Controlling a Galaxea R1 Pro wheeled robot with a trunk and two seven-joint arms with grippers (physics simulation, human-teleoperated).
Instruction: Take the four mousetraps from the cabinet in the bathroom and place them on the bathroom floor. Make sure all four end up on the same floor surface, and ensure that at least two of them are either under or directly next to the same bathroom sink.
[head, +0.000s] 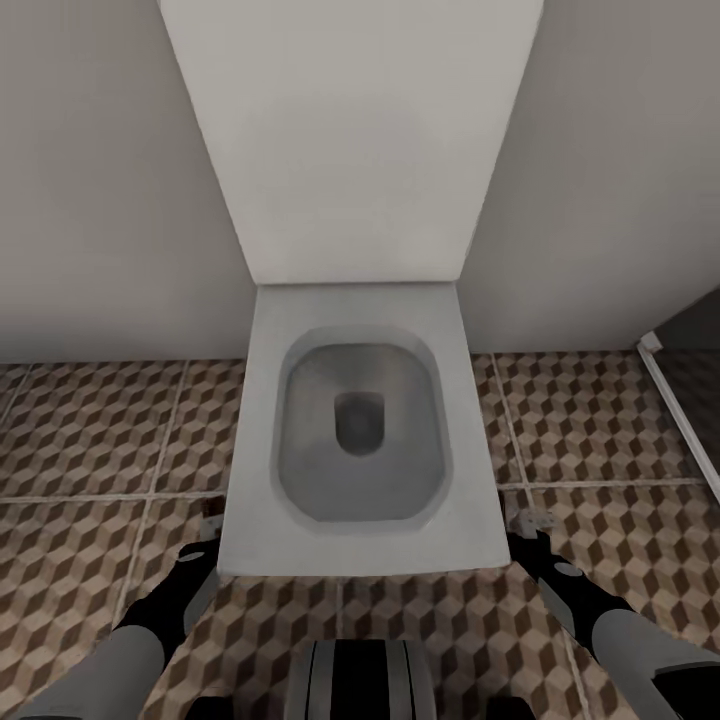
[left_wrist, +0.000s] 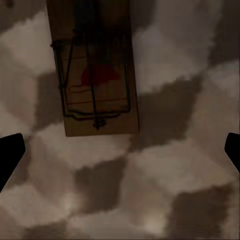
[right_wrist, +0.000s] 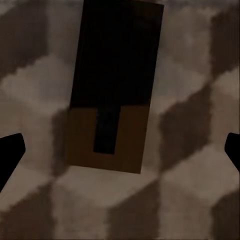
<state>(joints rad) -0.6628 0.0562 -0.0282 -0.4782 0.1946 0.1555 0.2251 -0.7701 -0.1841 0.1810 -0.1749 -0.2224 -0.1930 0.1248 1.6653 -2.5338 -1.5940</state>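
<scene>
A mousetrap (left_wrist: 96, 70) lay flat on the bathroom floor (left_wrist: 165, 165) in the left wrist view, wire frame and red patch facing up, with the left hand (left_wrist: 120, 152) above it, fingers spread wide and holding nothing. In the right wrist view a second mousetrap (right_wrist: 112, 95) lay on the cube-pattern tiles too, its upper part in deep shadow, and the right hand (right_wrist: 120, 152) hung over it, fingers apart, empty. From the head camera, both arms reached down on either side of a white toilet (head: 360, 440), the left hand (head: 210, 528) and right hand (head: 528, 522) low beside its front corners, close to the tiles.
</scene>
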